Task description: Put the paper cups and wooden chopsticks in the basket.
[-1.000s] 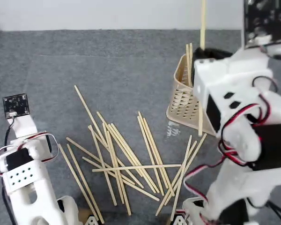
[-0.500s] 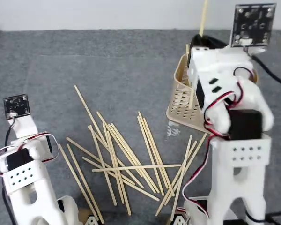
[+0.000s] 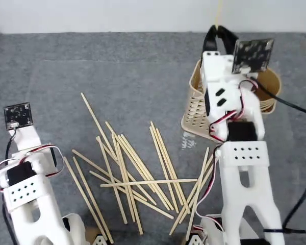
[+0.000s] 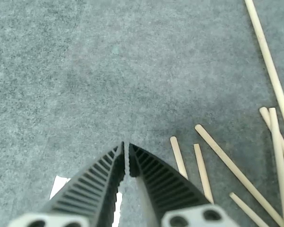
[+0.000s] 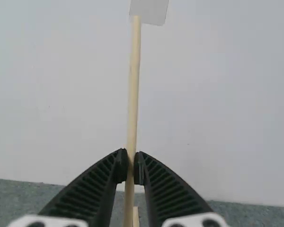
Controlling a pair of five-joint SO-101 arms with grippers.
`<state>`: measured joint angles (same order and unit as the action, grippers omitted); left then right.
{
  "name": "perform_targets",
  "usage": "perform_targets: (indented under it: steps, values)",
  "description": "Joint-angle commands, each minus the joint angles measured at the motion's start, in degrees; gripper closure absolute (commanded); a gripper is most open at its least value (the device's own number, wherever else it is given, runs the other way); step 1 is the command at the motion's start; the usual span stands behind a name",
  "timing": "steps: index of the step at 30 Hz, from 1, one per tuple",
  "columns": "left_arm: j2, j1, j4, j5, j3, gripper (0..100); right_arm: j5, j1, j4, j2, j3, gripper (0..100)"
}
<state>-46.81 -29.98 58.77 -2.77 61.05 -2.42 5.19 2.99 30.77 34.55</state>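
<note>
The left gripper [image 4: 126, 147] is seen closed, with nothing held, just above the grey carpeted table [image 3: 132, 71]. Pale wooden chopsticks [image 3: 137, 168] are scattered across it. Farther back, one long wooden chopstick [image 5: 133, 85] is clamped upright in the right gripper [image 5: 130, 158] over the beige slatted basket [image 3: 194, 109]; a brown paper cup [image 3: 269, 84] is seen by its rim.

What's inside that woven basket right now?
The right arm covers most of the basket. Brown paper cups stick out beside the arm, apparently in it. The right gripper holds one chopstick upright over it. The basket's floor is hidden.
</note>
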Motion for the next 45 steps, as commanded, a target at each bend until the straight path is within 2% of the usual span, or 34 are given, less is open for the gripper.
perform_targets:
  steps: [1,5,10,17,24,30,36,42,45]
  values:
    - [-1.32,-0.09,-1.05,-0.18,-0.48,98,-1.23,-0.48,-3.38,1.71,2.46,99.0]
    - [-1.32,-0.09,-1.05,-0.18,-0.48,98,-1.14,-1.1,-1.01,1.71,3.08,96.5]
    - [-1.32,-0.09,-1.05,-0.18,-0.48,98,-1.23,-1.36,2.51,2.68,2.2,79.0]
    - [-1.23,-0.09,-1.05,-0.18,-0.4,98,2.02,-1.1,25.89,7.43,-8.26,86.5]
    - [-1.32,-0.09,-3.25,-0.18,1.01,98,1.93,6.02,52.88,10.51,-13.45,89.4]
    - [-1.32,-0.09,-3.25,-0.18,1.01,98,1.93,15.34,67.65,7.87,-13.19,89.4]
    - [-1.32,-0.09,-3.16,-0.18,1.01,98,2.2,20.79,72.31,-3.74,-13.19,89.0]
    - [-1.32,-0.09,-3.16,-0.18,1.1,98,2.55,20.88,71.6,-19.47,-13.63,75.9]
    - [-1.32,-0.09,-3.16,-0.18,1.1,98,2.55,20.7,67.82,-25.54,-13.63,75.8]
